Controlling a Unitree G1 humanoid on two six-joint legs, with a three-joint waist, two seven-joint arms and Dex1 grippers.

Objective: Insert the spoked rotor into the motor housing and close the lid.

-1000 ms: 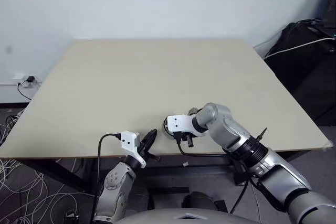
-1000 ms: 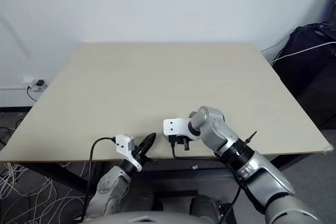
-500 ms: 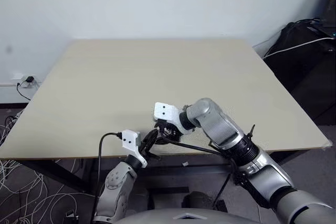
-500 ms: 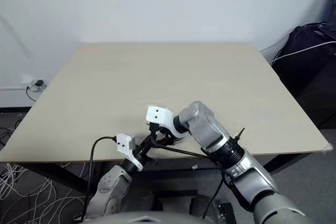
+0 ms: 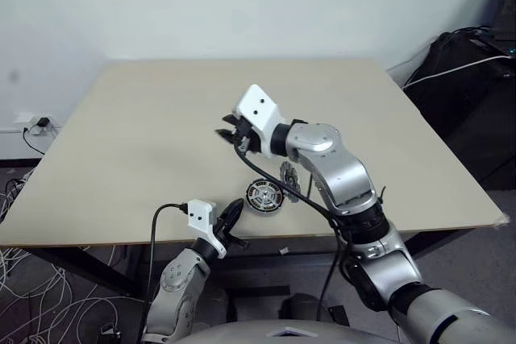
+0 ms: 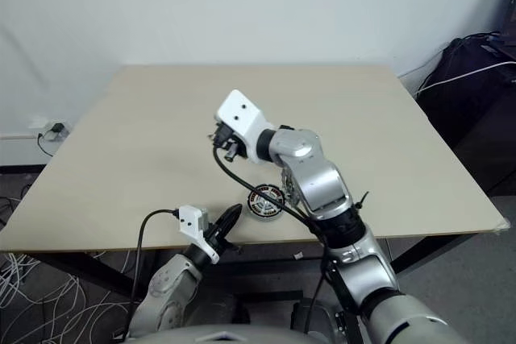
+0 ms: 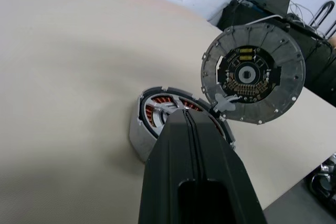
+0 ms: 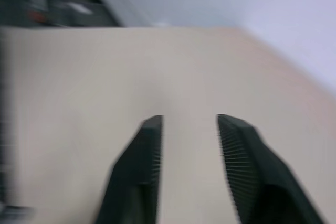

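The round motor housing point(image 5: 262, 196) rests on the table near its front edge, with a ring of copper windings inside. A pale spoked part, apparently the rotor point(image 7: 156, 115), sits in its middle, partly hidden by my left fingers. The grey lid point(image 7: 253, 74) stands open and upright on the housing's right side, its circuit face showing. My left gripper point(image 5: 234, 209) is shut and empty, level at the table's front edge, pointing at the housing. My right gripper point(image 5: 226, 133) hangs above the table, behind and to the left of the housing, open with nothing between its fingers point(image 8: 149, 129).
A black cable point(image 5: 270, 183) from my right wrist droops across the housing. The tan table point(image 5: 161, 118) stretches wide behind. Dark bags and cables point(image 5: 472, 78) stand off the table's right side, and loose wires point(image 5: 20, 255) lie on the floor at the left.
My right gripper rose from the housing at the front edge, up and to the left, and turned. The housing and its open lid are now uncovered. The left gripper stayed put.
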